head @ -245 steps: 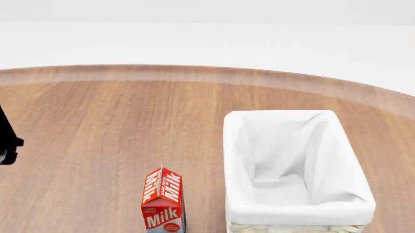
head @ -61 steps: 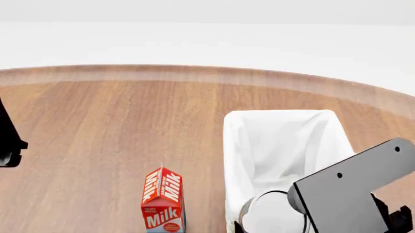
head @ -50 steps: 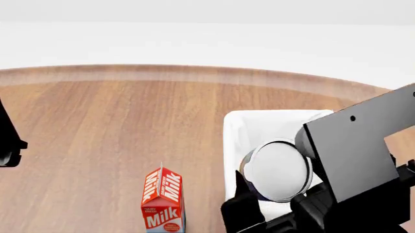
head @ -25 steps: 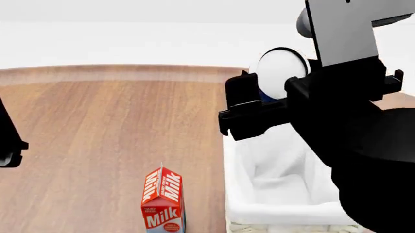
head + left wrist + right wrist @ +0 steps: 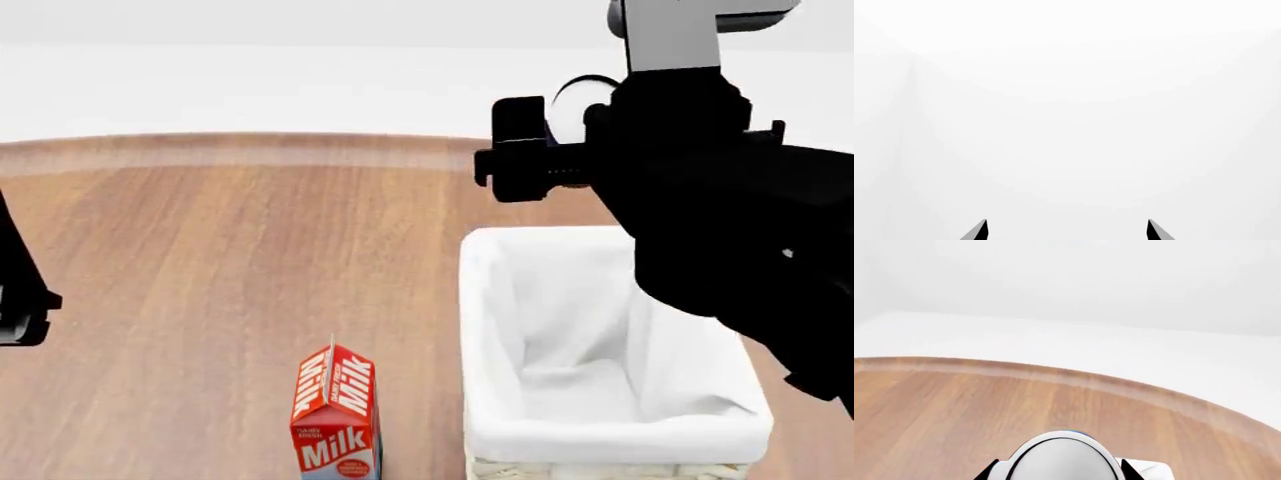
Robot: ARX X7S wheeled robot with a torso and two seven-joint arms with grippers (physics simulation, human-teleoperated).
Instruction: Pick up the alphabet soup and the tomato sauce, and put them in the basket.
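Wood-grain table (image 5: 200, 260): brown top fills the head view, pale curved band along its far edge.
Basket (image 5: 487, 300): whitish rectangular wicker basket with a white cloth liner, sitting on the table at the right, nothing visible inside.
Right gripper (image 5: 567, 130): black, raised high above the basket's far end, clamped around the alphabet soup (image 5: 577, 100), a small can whose silver top faces the camera.
Milk carton (image 5: 336, 415): red and white, upright, just left of the basket.
Tomato sauce: nowhere in sight in any view.
Left wrist view: left gripper (image 5: 1066, 231) shows two dark fingertips spread wide, only white beyond them.
Right wrist view: silver can top with a blue sliver, dark fingers (image 5: 991, 471) either side, basket corner peeking beside it.
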